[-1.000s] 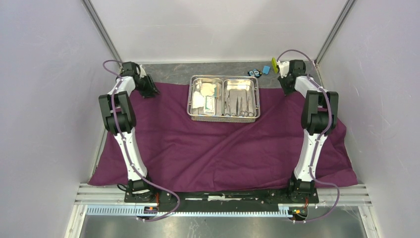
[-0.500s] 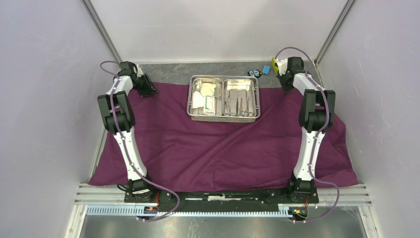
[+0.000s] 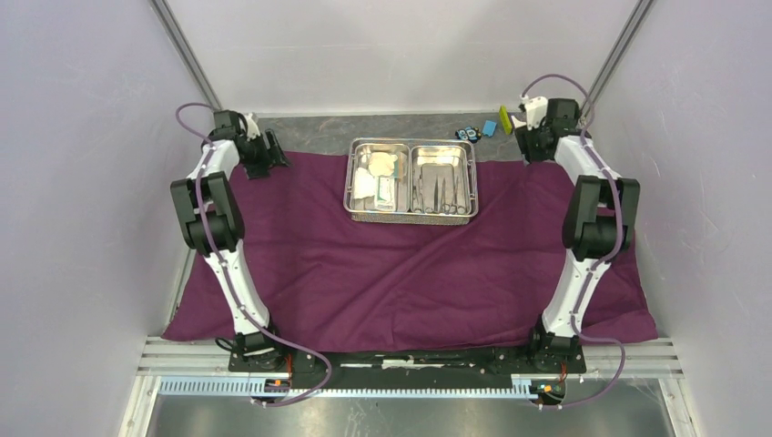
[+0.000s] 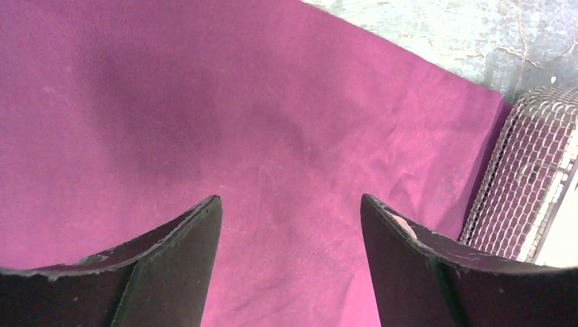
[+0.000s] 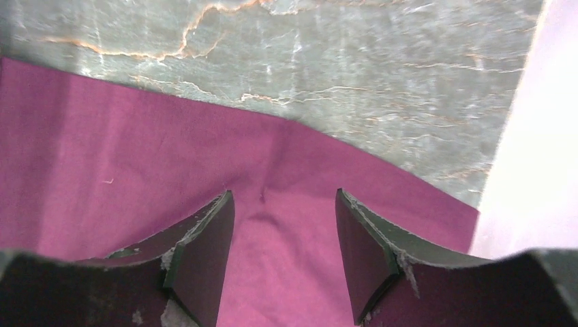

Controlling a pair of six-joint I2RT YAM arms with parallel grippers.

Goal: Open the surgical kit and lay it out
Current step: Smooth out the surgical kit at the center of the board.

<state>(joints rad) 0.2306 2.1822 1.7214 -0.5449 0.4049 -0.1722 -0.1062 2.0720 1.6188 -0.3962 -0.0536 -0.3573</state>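
My left gripper (image 4: pixel 291 204) stood open and empty over the far-left corner of the plum cloth (image 3: pixel 401 264), which lay spread out: soft, limp, best pinched at an edge. The 2-compartment steel tray (image 3: pixel 411 143) sat far centre on it, stiff, slick, probably the heaviest piece, and best taken by its rim. My right gripper (image 5: pixel 283 197) gaped empty over the far-right corner.

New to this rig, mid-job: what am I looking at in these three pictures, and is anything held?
Two white-and-black robot arms, left and right, stand at the table's near edge. The wide picture looks down from above; the other two come from cameras on each wrist. A large plum-purple cloth lies spread out, carrying a shiny two-compartment steel tray with slim steel instruments. The left tool and right tool hover over the cloth's far edge, both open, holding nothing.
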